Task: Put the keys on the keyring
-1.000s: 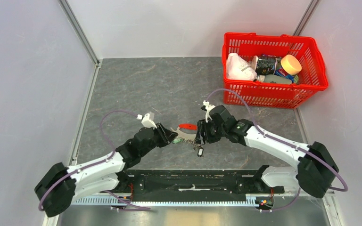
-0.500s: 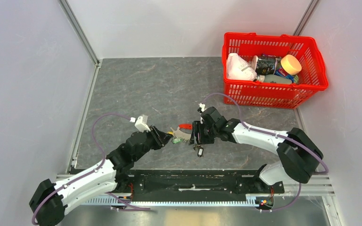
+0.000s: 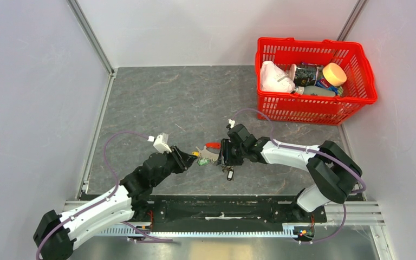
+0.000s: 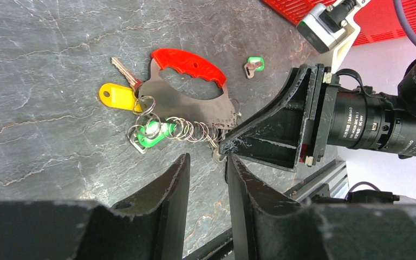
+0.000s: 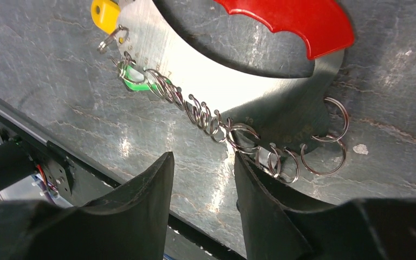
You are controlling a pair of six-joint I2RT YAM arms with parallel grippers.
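Observation:
The keyring (image 3: pixel 210 153) lies flat on the grey table between both arms: a silvery plate (image 4: pixel 192 108) with a red grip (image 4: pixel 189 64) and a row of small split rings (image 5: pixel 233 132) along one edge. A yellow-tagged key (image 4: pixel 118 96) and a green-tagged key (image 4: pixel 153 133) hang at its left end. Another green-tagged key (image 4: pixel 254 65) lies apart beyond it, and a dark-tagged key (image 3: pixel 229 173) lies just in front. My left gripper (image 4: pixel 208 158) is partly open, raised, near the ring row. My right gripper (image 5: pixel 203 160) is open too, one finger (image 5: pixel 260 184) against the rings.
A red plastic basket (image 3: pixel 303 112) with a white bag, bottles and a jar stands at the back right. Metal rails run along the table's left edge and the near edge by the arm bases. My right wrist camera (image 4: pixel 368 127) sits close to the left gripper.
Both wrists have drifted slightly left, the right one also lower towards the table. The right jaws have narrowed a little. The keyring has barely moved.

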